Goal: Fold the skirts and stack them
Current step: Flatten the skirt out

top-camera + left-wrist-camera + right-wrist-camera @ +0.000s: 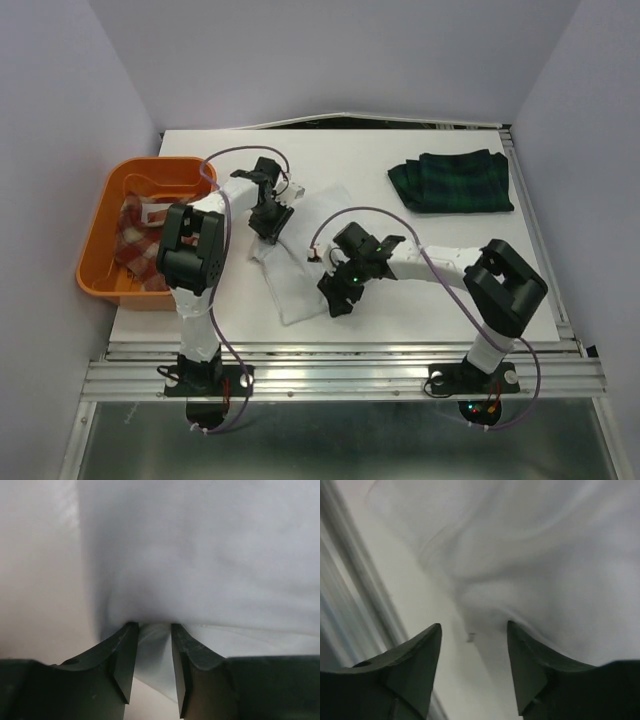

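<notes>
Between tips of my left gripper (154, 626), white skirt (200, 555) edge lying loose. My right gripper (474, 625) spread wide at same skirt's near edge, middle of table (350, 150). Green plaid skirt (452, 180) folded far right; red plaid skirt (135, 240) in orange basket (150, 168), left.

white skirt (295, 288) matt soft cloth, basket (98, 240) glossy plstc

left arm (195, 320), right arm (440, 262): white links, black joints | cables (238, 149): purple | claw fingers (122, 660): dark, tapered
</notes>
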